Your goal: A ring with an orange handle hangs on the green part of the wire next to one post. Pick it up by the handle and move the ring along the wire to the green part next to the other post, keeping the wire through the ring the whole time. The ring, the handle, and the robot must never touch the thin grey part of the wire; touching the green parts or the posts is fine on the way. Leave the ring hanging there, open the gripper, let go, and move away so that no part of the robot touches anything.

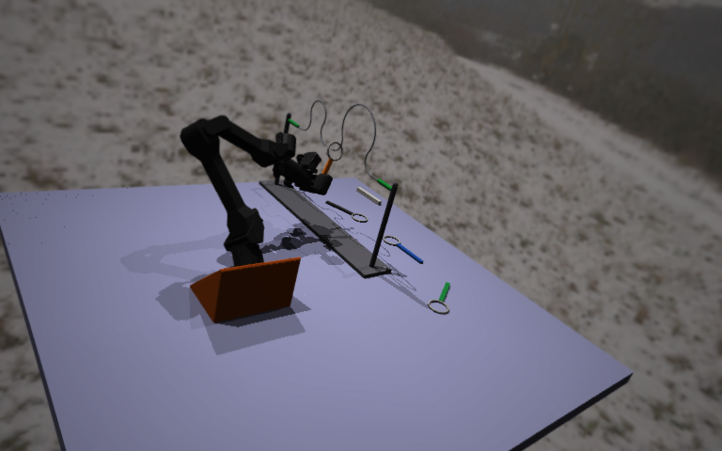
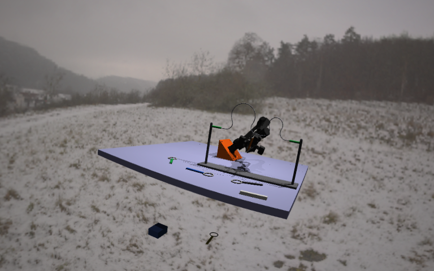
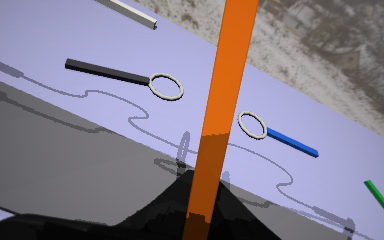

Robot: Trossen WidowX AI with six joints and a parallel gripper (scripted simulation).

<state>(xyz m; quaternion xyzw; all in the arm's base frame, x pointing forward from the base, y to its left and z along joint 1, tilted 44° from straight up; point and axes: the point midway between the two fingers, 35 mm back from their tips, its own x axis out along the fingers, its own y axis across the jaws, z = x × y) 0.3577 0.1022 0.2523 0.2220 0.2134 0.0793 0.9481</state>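
Observation:
My gripper [image 1: 322, 178] [image 3: 198, 179] is shut on the orange handle [image 1: 326, 166] [image 3: 225, 100]. The handle points up and away from the fingers. Its ring [image 1: 335, 150] sits around the thin grey wire [image 1: 367, 119] in the dip between the two loops, about midway between the posts. I cannot tell whether the ring touches the wire. The far post [image 1: 287, 123] [image 2: 297, 162] has a green wire end [image 1: 293, 125] [image 2: 294, 141]. The near post [image 1: 383, 223] [image 2: 208, 141] has a green wire end [image 1: 384, 184] [image 2: 216, 126]. Both posts stand on a dark base strip [image 1: 319, 223] [image 2: 256, 176]. In the exterior view the ring is hidden by the arm.
An orange wedge [image 1: 250, 289] [image 2: 225, 148] stands by the arm's base. A black-handled ring [image 1: 340, 207] [image 3: 107, 72], a blue-handled ring [image 1: 410, 252] [image 3: 290, 141], a green-handled ring [image 1: 444, 292] and a white bar [image 1: 368, 195] [image 3: 135, 14] lie on the table beyond the strip.

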